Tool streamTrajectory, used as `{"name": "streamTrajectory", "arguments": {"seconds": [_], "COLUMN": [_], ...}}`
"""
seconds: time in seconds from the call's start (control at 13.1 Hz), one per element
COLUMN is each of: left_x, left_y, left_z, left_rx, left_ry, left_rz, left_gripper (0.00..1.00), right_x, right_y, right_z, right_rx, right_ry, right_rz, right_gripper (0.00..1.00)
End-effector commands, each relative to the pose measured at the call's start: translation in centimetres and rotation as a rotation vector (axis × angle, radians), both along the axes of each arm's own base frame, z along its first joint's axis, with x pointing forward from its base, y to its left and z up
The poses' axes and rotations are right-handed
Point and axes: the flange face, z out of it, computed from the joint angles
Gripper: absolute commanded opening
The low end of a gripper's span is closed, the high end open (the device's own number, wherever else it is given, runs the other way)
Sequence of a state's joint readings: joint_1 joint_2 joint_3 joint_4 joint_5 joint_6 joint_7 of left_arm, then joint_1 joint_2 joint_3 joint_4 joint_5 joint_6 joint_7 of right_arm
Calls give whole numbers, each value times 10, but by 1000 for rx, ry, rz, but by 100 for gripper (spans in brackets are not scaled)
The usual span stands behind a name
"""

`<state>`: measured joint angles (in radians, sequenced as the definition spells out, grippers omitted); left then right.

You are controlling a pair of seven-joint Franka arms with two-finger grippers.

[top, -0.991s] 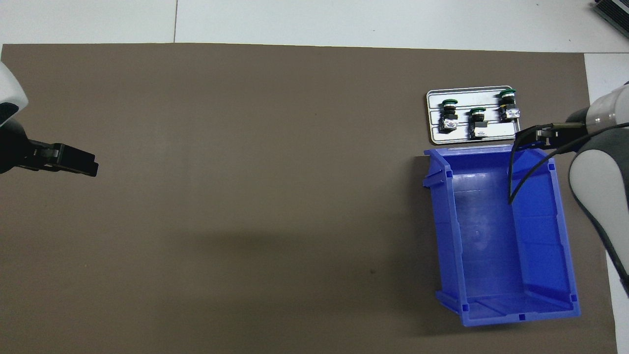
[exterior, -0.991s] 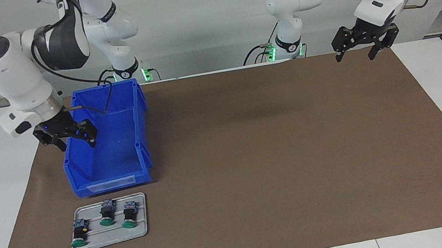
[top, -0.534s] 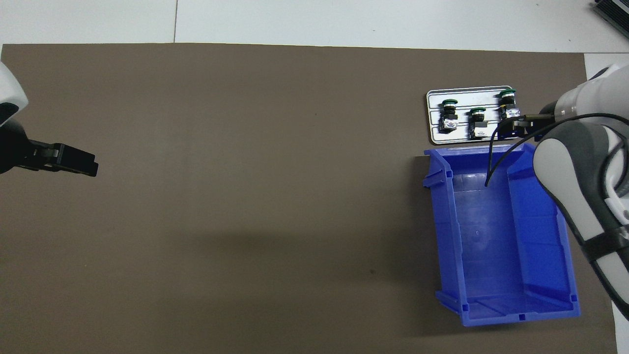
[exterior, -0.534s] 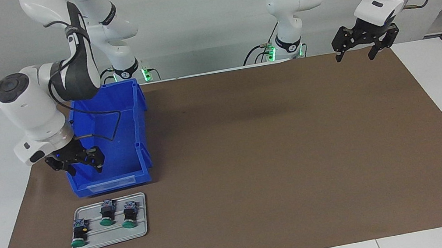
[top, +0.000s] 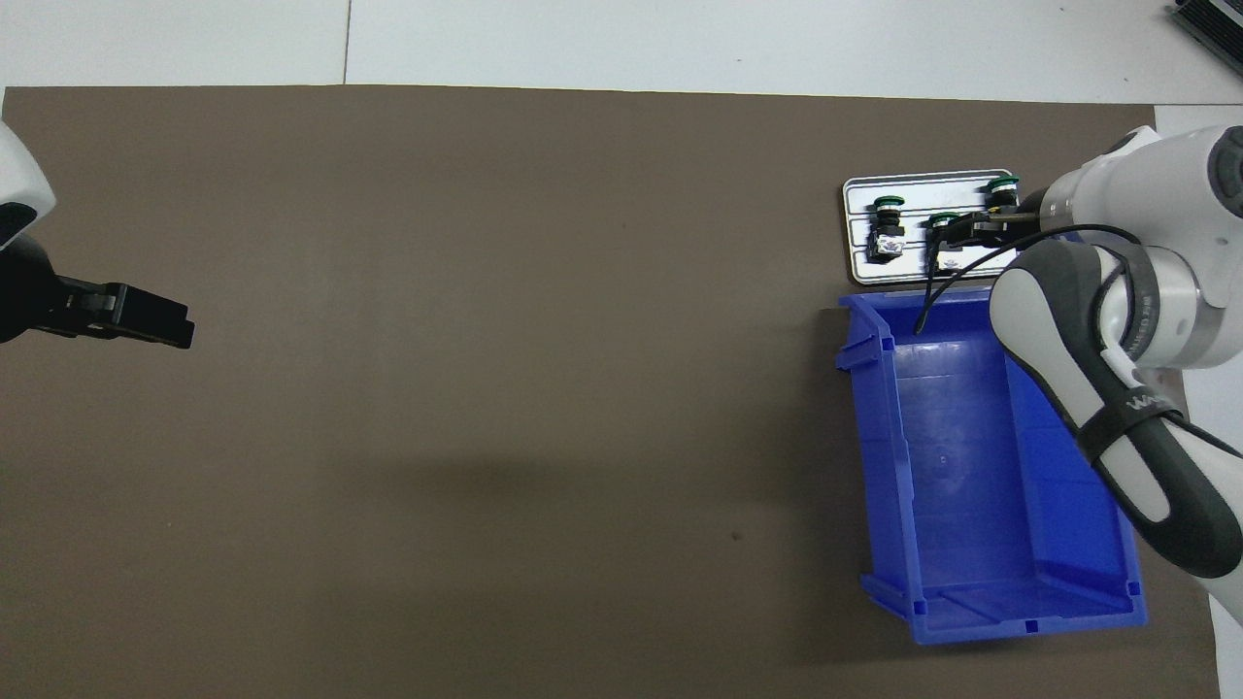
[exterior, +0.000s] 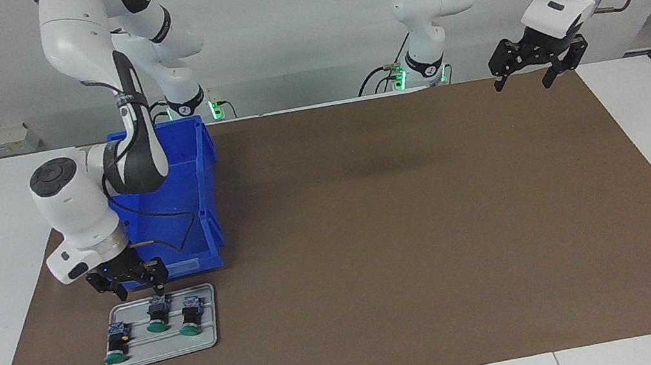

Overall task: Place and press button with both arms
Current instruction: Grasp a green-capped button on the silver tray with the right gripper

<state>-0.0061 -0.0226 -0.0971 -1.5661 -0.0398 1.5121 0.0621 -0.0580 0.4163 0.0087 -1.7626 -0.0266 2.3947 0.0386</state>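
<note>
So facing view: my right gripper [exterior: 137, 290] hangs over the tray [exterior: 210, 341], fingers spread, empty, above the middle button [exterior: 157, 315] | left gripper [exterior: 533, 73] waits wide open | overhead: same button [top: 942, 225], reckon I drop and pinch next.

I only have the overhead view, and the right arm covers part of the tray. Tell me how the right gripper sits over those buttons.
Observer: In the facing view the right gripper hangs above the tray's edge nearest the robots. Its fingers are apart, with one tip just over the middle button's rear end. I cannot confirm contact.
Operator: Check which one carries the yellow spot.
Observer: The button with the yellow spot is the one at the right arm's end of the row.
Operator: Report the left gripper.
Observer: The left gripper waits in the air over one side of the mat, fingers open, holding nothing.
</note>
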Motion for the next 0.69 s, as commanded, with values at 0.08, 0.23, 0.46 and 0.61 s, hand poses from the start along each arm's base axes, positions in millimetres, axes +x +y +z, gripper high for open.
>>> {"name": "streamTrajectory", "arguments": {"seconds": [0.08, 0.23, 0.46, 0.61], "left_x": [-8, -8, -8, -8], "left_y": [4, 4, 4, 5], "left_z": [0, 0, 0, 0], "left_rx": [18, 19, 19, 19], "left_ry": [-7, -7, -7, -7], "left_rz": [7, 5, 5, 7], "left_gripper": [100, 100, 100, 100], "right_x": [4, 4, 3, 2], "right_y": [-1, -1, 0, 0], "right_z": [-37, -53, -55, -57], "right_rx": [-7, -4, -4, -5], "right_ry": [9, 14, 20, 26], "right_rz": [-33, -37, -35, -34], "right_gripper": [77, 75, 69, 53]}}
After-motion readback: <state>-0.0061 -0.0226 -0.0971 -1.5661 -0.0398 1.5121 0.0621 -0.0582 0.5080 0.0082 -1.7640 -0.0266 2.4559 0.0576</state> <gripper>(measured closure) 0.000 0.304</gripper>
